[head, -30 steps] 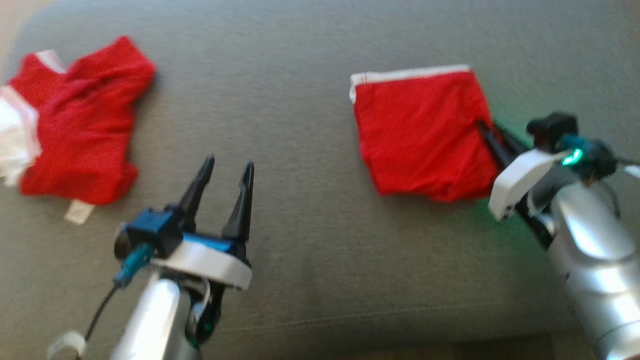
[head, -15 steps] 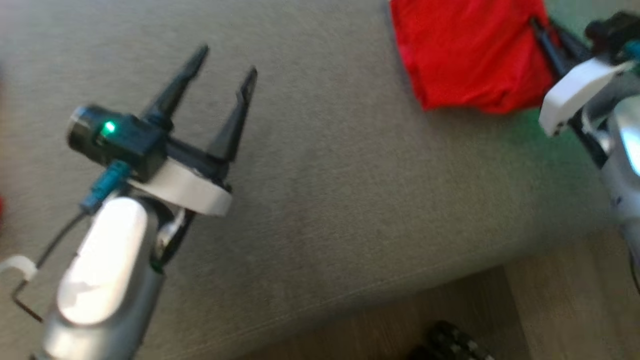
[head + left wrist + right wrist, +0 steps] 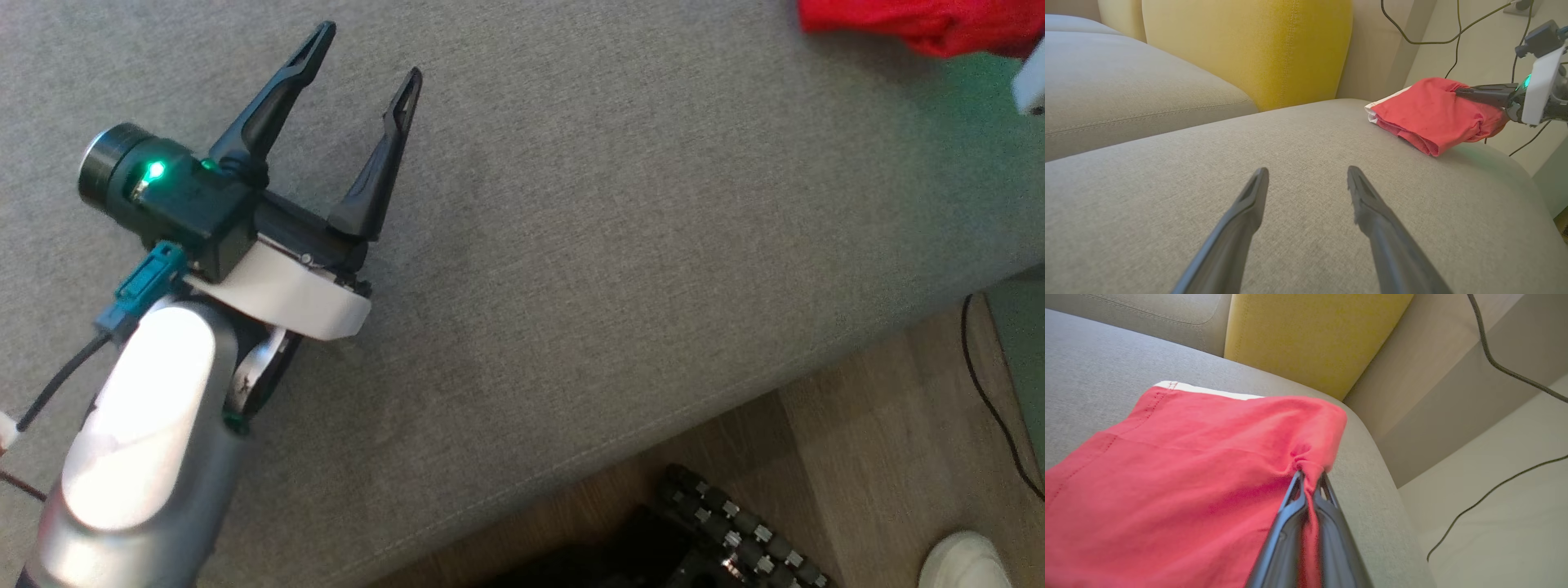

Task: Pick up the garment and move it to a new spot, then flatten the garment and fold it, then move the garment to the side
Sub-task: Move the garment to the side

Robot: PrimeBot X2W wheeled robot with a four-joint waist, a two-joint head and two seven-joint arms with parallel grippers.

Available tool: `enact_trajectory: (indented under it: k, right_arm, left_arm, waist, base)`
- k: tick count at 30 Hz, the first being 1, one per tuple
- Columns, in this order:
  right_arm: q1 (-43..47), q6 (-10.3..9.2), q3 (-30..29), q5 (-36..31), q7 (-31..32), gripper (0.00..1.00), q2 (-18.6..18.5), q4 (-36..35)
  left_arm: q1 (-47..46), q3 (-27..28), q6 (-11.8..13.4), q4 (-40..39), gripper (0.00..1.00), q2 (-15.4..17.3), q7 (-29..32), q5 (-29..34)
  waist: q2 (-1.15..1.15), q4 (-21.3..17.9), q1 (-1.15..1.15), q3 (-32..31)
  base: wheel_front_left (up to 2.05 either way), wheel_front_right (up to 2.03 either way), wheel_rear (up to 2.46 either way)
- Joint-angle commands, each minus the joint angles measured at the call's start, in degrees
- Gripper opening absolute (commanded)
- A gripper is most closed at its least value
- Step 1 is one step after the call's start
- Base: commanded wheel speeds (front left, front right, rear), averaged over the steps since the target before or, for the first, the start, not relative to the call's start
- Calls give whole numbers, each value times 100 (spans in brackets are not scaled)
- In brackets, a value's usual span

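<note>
The garment [image 3: 1188,457] is a folded red cloth with a white band, lying on the grey sofa seat near its right end. A corner of the garment [image 3: 922,24] shows at the head view's top right. My right gripper [image 3: 1308,475] is shut on a pinch of the garment's near right edge. From the left wrist view the garment [image 3: 1433,112] lies far right, with the right gripper [image 3: 1461,92] clamped into its side. My left gripper [image 3: 367,57] hovers open over bare cushion, well left of the cloth; the left gripper [image 3: 1306,175] holds nothing.
A yellow back cushion [image 3: 1249,45] stands behind the seat. The seat's front edge [image 3: 620,453] drops to wood floor, where a black ribbed object [image 3: 735,531] and a white shoe [image 3: 963,563] sit. Cables [image 3: 1494,363] trail along the wall past the sofa's right end.
The head camera has swung down and tilted, so the garment slid toward the top right and the floor came into view. My right gripper keeps its hold; the left stays open.
</note>
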Motion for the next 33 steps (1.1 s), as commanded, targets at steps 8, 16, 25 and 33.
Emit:
enact_trajectory:
  k: [8, 16, 25, 33]
  right_arm:
    - [204, -2, -441, -487, -53, 100, 256, -353]
    - [268, -2, -631, -682, -53, 100, 419, -646]
    - [425, -2, -370, -632, -53, 100, 673, -1354]
    - [1154, -2, 339, -180, -53, 100, 868, -2320]
  left_arm:
    - [-68, 153, 41, -260, 100, 130, 28, -79]
    - [43, 99, 84, -82, 100, 40, -144, -179]
    - [239, 80, 186, 370, 100, -225, -608, -368]
    - [703, 366, 438, 792, 100, -587, -907, -610]
  waist:
    - [0, 100, 0, 27]
    - [0, 227, 0, -200]
    - [0, 594, 0, -911]
    - [0, 1191, 0, -1791]
  base:
    - [0, 0, 0]
    - [0, 0, 0]
    - [0, 0, 0]
    - [0, 0, 0]
